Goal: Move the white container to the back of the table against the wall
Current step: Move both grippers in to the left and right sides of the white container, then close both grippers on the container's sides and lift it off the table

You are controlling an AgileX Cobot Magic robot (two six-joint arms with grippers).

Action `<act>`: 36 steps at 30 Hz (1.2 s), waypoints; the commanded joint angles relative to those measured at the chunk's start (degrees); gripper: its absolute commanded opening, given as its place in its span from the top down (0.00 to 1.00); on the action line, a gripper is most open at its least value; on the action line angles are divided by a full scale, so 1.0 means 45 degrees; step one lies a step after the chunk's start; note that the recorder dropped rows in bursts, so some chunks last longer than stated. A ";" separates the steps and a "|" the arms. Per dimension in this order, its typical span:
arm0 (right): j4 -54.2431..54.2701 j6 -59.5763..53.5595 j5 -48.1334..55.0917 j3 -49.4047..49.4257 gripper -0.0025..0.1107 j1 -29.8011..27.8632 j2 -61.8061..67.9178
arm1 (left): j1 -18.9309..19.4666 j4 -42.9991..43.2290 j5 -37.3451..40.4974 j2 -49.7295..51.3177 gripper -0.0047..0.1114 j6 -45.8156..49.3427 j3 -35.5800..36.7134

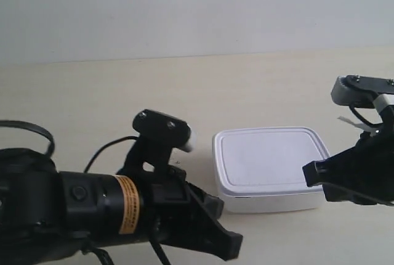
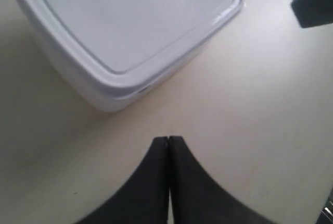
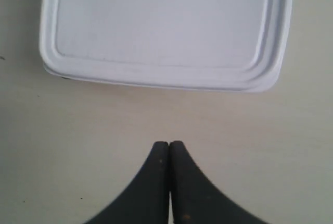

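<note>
The white container (image 1: 271, 161) lies lid-on at the table's (image 1: 92, 92) front right, well short of the wall (image 1: 184, 6). My left gripper (image 2: 168, 138) is shut on nothing and hovers a short way off one corner of the container (image 2: 130, 21); in the exterior view it is the tip (image 1: 233, 244) of the arm at the left. The right gripper (image 3: 169, 143) is shut too and empty, facing a side of the container (image 3: 161, 21) with a gap of bare table between. Its tip (image 1: 309, 172) overlaps the box's right edge in the exterior view.
The left arm's black body with an orange label (image 1: 126, 204) and its cable fill the front left. Bare table stretches between the container and the wall. The right gripper's tip (image 2: 314, 5) shows beyond the box in the left wrist view.
</note>
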 commanded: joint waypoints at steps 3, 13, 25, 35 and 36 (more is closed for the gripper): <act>0.0021 -0.0094 -0.0191 0.0677 0.98 0.0048 0.0426 | -0.0438 -0.0081 -0.0411 0.1106 0.96 -0.1372 -0.0818; 0.0058 0.0021 -0.1190 0.1170 0.98 0.0048 0.0422 | -0.0469 -0.0081 0.1194 0.2959 0.96 -0.1970 -0.2628; 0.0058 0.0021 -0.2272 0.1170 0.98 0.0048 0.2609 | -0.1073 -0.0081 0.1268 0.3224 0.96 -0.2502 -0.3046; 0.0058 -0.0003 -0.3896 0.1147 0.98 0.0048 0.4120 | -0.0936 -0.0040 0.2602 0.4377 0.96 -0.2502 -0.4256; 0.0058 -0.0053 -0.4049 0.1147 0.98 0.0048 0.4120 | -0.0854 -0.0040 0.2640 0.4459 0.96 -0.2502 -0.4311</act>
